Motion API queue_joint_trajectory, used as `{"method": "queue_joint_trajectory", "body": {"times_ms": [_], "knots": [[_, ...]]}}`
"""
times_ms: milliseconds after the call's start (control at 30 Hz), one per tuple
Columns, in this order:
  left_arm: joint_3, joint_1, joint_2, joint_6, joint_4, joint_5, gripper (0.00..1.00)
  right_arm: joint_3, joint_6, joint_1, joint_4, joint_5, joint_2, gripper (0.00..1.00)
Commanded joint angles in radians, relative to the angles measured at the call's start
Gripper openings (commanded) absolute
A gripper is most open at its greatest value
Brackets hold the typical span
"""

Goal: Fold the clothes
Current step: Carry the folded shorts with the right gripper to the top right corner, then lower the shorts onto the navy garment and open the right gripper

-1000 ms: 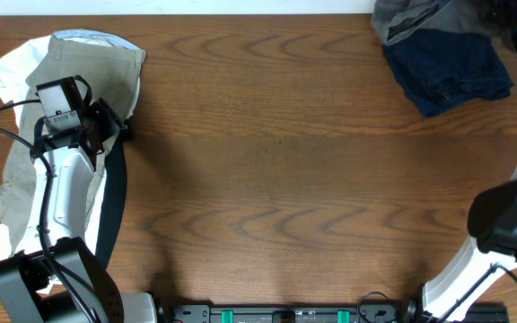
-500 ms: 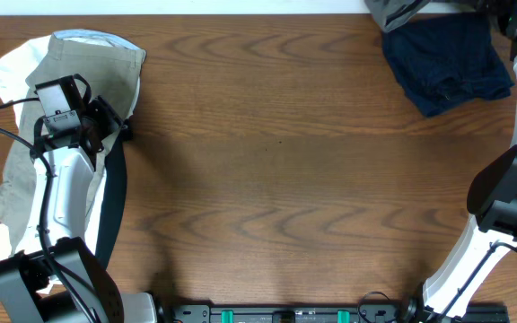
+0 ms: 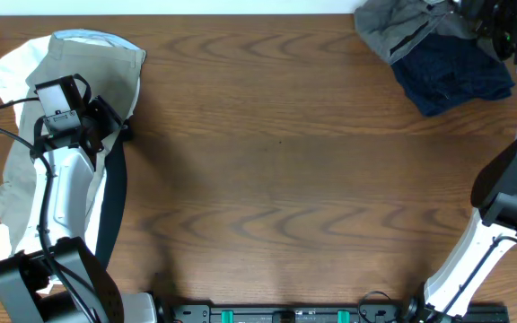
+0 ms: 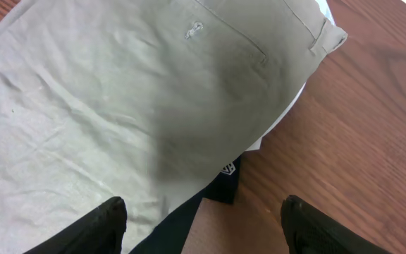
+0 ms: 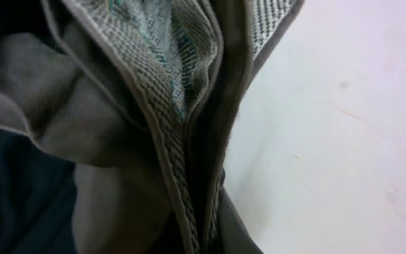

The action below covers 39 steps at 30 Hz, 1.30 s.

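Wood-grain table (image 3: pixel 276 170) fills the overhead view. At 9 o'clock lie khaki shorts (image 3: pixel 106 67), flat, spread over a white piece (image 3: pixel 12 67) that shows around their outer edge; the left wrist view shows a welt pocket with a button. A dark piece with a small white label (image 4: pixel 225 169) pokes out from under the khaki hem. At 2 o'clock is a crumpled navy piece (image 3: pixel 456 76). Grey shorts (image 3: pixel 389 27) hang from the right gripper at 1 o'clock, overlapping the navy. Left gripper (image 4: pixel 203 229) hovers at the khaki hem, fingers wide apart, nothing between them. Right gripper (image 3: pixel 492 18) is at the grey shorts; waistband fabric fills its wrist view, fingers closed on the shorts.
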Motion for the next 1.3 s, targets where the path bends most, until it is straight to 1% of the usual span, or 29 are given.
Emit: {"method": "queue_joint_trajectory", "body": {"times_ms": [0,233,433,567,833,867,900,933,967,1133,1267], "knots": [[0.01,0.004,0.001,-0.026,0.002,-0.019,0.72,0.015,-0.013,-0.024,0.045,-0.012,-0.009,0.01],[0.01,0.004,0.001,-0.039,0.003,-0.019,0.72,0.015,0.018,-0.026,0.148,-0.012,-0.01,0.01],[0.01,0.004,0.001,-0.039,0.006,-0.019,0.72,0.015,0.024,-0.03,0.159,-0.013,-0.01,0.01],[0.01,0.004,0.002,-0.039,0.006,-0.019,0.72,0.015,0.024,-0.043,0.107,-0.015,-0.008,0.01],[0.01,0.004,0.002,-0.039,0.006,-0.019,0.72,0.015,0.021,-0.087,-0.092,-0.015,-0.008,0.01],[0.01,0.004,0.002,-0.039,0.006,-0.019,0.72,0.015,0.021,-0.092,-0.12,-0.015,-0.008,0.07],[0.01,0.004,0.001,-0.039,0.006,-0.019,0.72,0.015,0.021,-0.096,-0.147,-0.015,-0.008,0.21],[0.01,0.004,0.001,-0.04,0.006,-0.019,0.72,0.015,0.021,-0.101,-0.188,-0.013,-0.008,0.5],[0.01,0.004,0.002,-0.04,0.006,-0.019,0.72,0.015,0.021,-0.103,-0.22,-0.012,-0.008,0.99],[0.01,0.004,0.002,-0.039,0.006,-0.019,0.72,0.015,0.021,-0.105,-0.417,-0.014,-0.017,0.99],[0.01,0.004,0.001,-0.04,0.005,-0.019,0.72,0.015,0.021,-0.103,-0.627,-0.065,-0.048,0.99]]}}
